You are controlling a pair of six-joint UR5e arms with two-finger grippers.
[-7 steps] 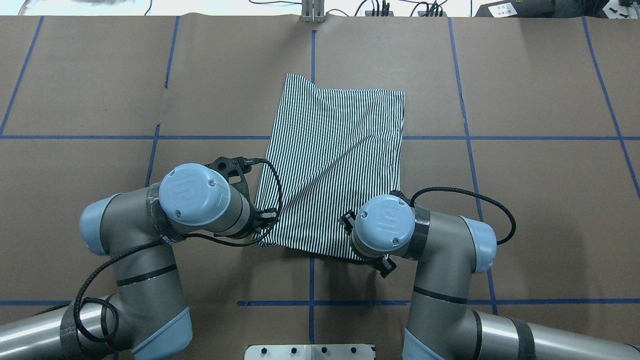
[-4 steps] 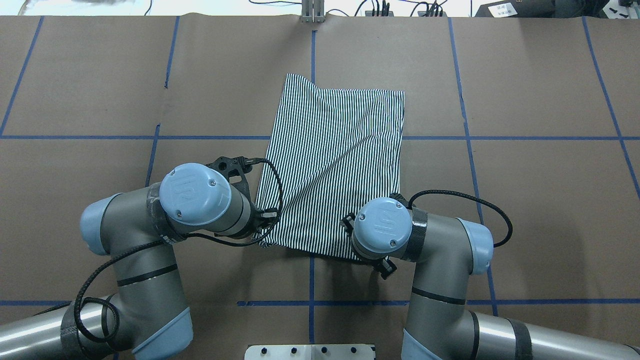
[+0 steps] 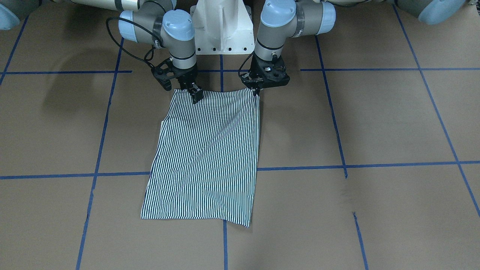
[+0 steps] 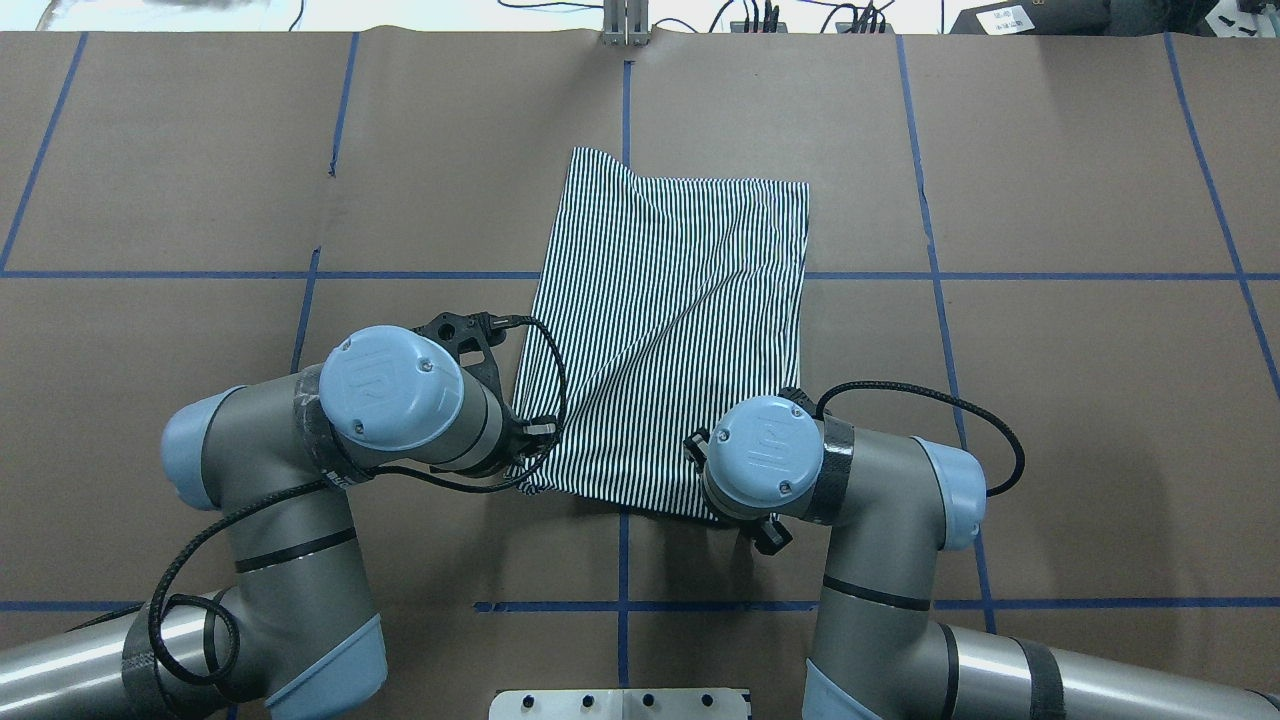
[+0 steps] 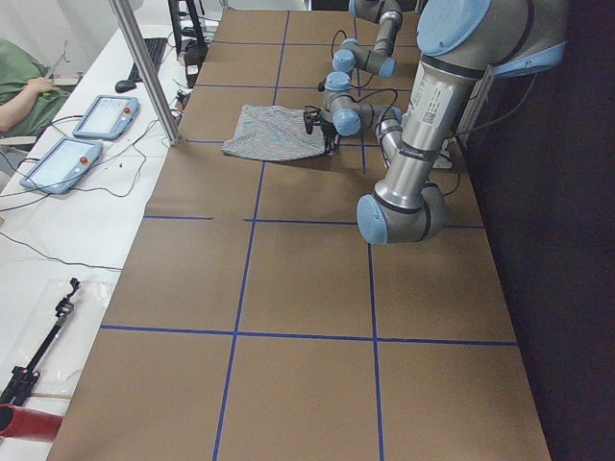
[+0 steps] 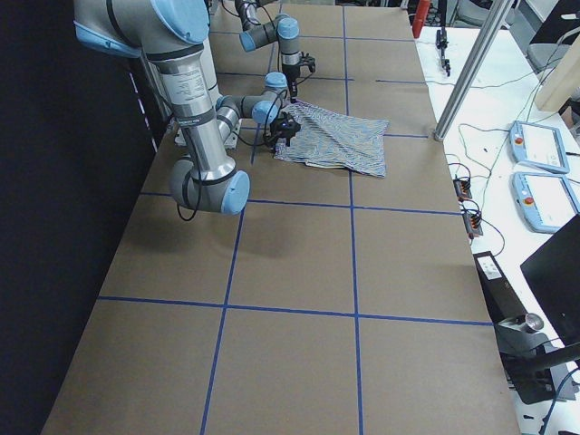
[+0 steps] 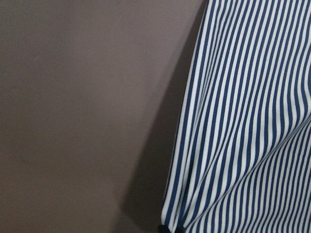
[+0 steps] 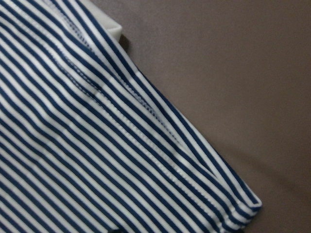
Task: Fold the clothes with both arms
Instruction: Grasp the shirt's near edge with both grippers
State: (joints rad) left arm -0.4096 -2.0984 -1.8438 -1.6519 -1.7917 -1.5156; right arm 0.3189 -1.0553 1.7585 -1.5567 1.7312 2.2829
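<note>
Lying flat in the middle of the table [image 3: 375, 112], the striped shirt [image 3: 204, 157] looks light, soft and floppy, best held along its near edge, where the left gripper [image 3: 256, 92] seems clamped on it and the right gripper is still closing.

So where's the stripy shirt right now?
Overhead view: the shirt lies mid-table over the blue tape lines, its near edge between the left arm and right arm.

One shirt [image 4: 670, 320], one counter [image 4: 1050, 400].
Two arms: the left arm [image 4: 285, 490] and the right arm [image 4: 880, 500]. Two end effectors: the left end effector [image 3: 256, 91] and the right end effector [image 3: 195, 96]. Two tablets [image 5: 104, 115] too.
</note>
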